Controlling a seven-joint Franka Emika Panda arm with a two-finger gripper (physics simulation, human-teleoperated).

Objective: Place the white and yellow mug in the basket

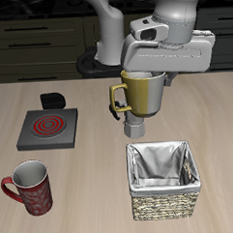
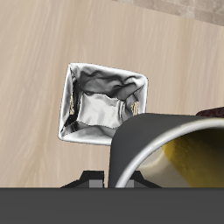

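Observation:
The white and yellow mug (image 1: 141,94) hangs upright in the air, its yellow handle (image 1: 116,97) out to the side. My gripper (image 1: 153,78) is shut on its rim; the fingertips are hidden by the mug and the hand. The mug is held above the table, just behind the wicker basket (image 1: 165,198), whose grey-white cloth lining shows. In the wrist view the mug's rim and yellowish inside (image 2: 179,147) fill the near field, with the basket (image 2: 70,105) seen from above beyond it.
A red patterned mug (image 1: 30,186) stands near the table's front edge and shows in the wrist view (image 2: 213,112). A stove plate with a red coil (image 1: 48,128) lies farther back, a small black object (image 1: 53,99) behind it. A silver piece (image 1: 135,126) shows under the held mug.

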